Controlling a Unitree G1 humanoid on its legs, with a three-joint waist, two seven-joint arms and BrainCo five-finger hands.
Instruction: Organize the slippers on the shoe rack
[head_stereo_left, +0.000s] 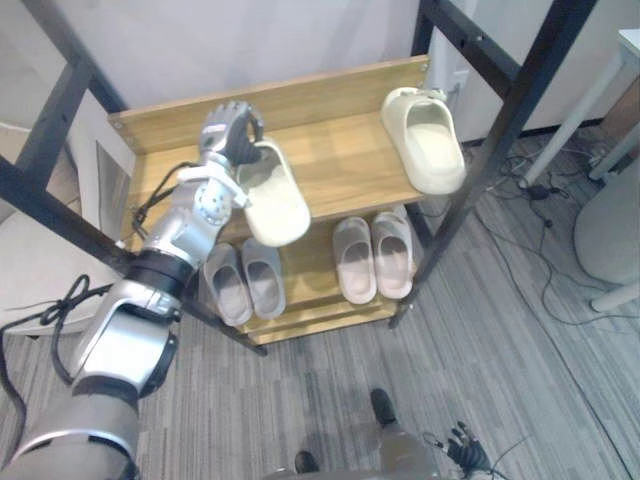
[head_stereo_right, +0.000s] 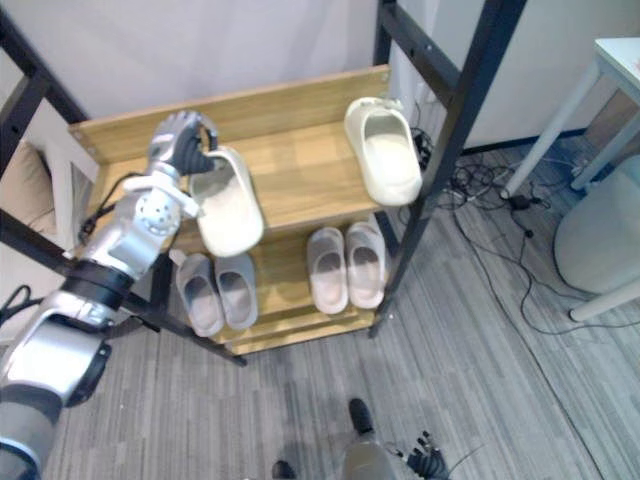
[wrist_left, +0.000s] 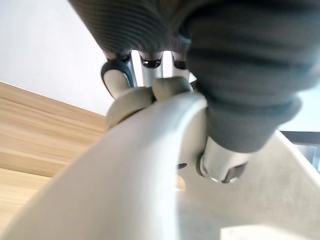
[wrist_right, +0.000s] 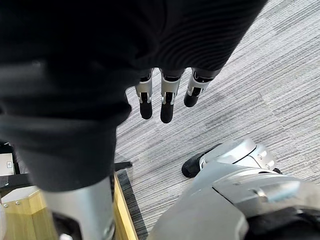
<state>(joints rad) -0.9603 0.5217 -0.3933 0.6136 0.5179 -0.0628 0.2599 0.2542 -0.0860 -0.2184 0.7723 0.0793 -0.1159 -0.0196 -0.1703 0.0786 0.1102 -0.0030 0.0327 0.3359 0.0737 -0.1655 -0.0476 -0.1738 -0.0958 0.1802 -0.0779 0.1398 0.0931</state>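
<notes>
The step in hand appears to be the placing of one cream slipper (head_stereo_left: 272, 195) on the top shelf (head_stereo_left: 340, 160) of the shoe rack (head_stereo_left: 320, 90). The left hand (head_stereo_left: 228, 128) is closed on that slipper's heel end. In the left wrist view its fingers (wrist_left: 120, 82) curl over the rim while the thumb presses from the inner side, so the grip is a firm pinch. The slipper sits over the left part of the top shelf with its toe reaching past the front edge. Whether its sole rests on the wood or is held just clear of it cannot be told. Its mate (head_stereo_left: 425, 140) lies sole down near the right edge of the same shelf, well apart from the held one, with its toe also over the front edge. On the lower shelf (head_stereo_left: 310, 285) two pairs of grey slippers, a left pair (head_stereo_left: 246, 282) and a right pair (head_stereo_left: 374, 258), lie side by side and seem sorted already. The right hand (wrist_right: 167, 102) hangs low over the carpeted floor (wrist_right: 240, 75), fingers straight, holding nothing. By my reading the next move calls for carrying the held slipper along the shelf to just beside its mate and turning it parallel. It should then be set flat, further back from the front edge, before the fingers let go. The thumb should come out of the opening cleanly, or it may drag the slipper askew.
</notes>
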